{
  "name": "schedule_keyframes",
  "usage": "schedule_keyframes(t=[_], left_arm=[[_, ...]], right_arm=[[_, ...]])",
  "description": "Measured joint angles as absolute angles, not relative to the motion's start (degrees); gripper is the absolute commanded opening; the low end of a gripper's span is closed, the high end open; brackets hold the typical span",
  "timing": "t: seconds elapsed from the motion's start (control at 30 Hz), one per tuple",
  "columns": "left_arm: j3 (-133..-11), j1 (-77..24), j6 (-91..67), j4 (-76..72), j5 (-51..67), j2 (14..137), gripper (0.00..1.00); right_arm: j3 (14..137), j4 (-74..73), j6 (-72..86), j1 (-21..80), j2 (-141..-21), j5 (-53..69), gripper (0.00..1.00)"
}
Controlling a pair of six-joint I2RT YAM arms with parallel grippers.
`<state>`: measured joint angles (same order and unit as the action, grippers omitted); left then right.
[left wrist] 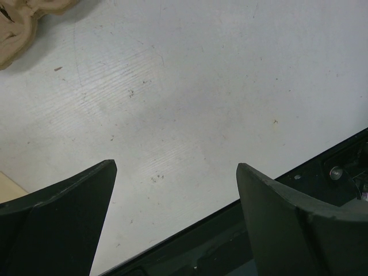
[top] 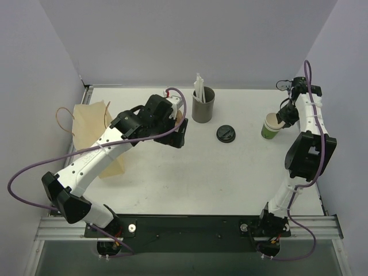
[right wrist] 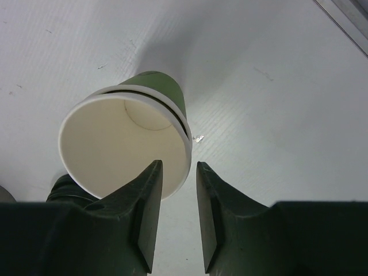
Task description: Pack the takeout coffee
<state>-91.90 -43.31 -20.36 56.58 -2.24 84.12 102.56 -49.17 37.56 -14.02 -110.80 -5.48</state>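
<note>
The right pincer (right wrist: 180,165) sits nearly closed astride the rim of the green paper cup (right wrist: 123,146), one finger inside the open mouth and one outside. I cannot tell whether it actually grips. The black lid (top: 226,133) lies on the table (top: 190,178), off to that pincer's left. The left pincer (left wrist: 175,167) is fully open and empty, with a brown paper bag (top: 92,123) to its left.

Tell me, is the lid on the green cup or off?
Off. The black lid lies on the table, apart from the green cup, whose mouth is open and uncovered.
</note>
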Motion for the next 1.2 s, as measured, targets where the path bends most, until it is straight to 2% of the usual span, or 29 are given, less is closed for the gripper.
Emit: schedule_keyframes(t=[0.5,0.63,0.73,1.2], left_arm=[[-92.86,-41.39,-20.05,56.51,-1.98,85.08,0.97],[-92.95,-40.97,-20.03,56.55,-1.80,85.17,0.97],[-93.03,-40.73,-20.01,56.55,-1.67,85.17,0.97],[-93.03,-40.05,-19.09,56.60,-1.61,85.17,0.97]], right_arm=[[104.07,-50.22,37.41,-13.96,-113.19,-5.45,0.15],[104.25,-50.54,37.34,-13.96,-113.40,-5.43,0.03],[105.08,-50.92,37.26,-13.96,-113.40,-5.28,0.00],[107.20,-50.30,37.74,-14.55,-112.09,-1.67,0.00]])
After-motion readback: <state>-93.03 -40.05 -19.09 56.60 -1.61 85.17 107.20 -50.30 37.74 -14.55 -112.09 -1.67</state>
